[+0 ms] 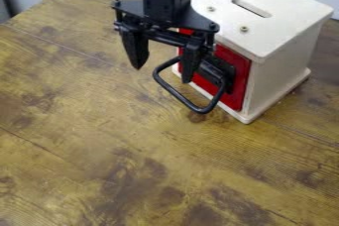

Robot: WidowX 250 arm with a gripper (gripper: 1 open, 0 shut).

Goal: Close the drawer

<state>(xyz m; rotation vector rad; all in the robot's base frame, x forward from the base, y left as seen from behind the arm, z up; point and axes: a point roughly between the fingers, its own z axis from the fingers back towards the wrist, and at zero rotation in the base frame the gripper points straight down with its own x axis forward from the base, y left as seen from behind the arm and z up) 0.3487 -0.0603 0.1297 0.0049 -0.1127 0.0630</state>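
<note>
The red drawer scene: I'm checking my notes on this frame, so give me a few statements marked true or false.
1. The red box-shaped drawer sits in a cream-white cabinet housing. True.
2. The pincer is clamped shut on the black loop handle. False: its fingers are spread apart, one on each side of the handle's top.
3. The cabinet stands on a wooden table. True.
4. The black loop handle sticks out of the cabinet's top. False: it projects from the drawer's front, low over the table.
5. The cabinet's top has a slot. True.
</note>
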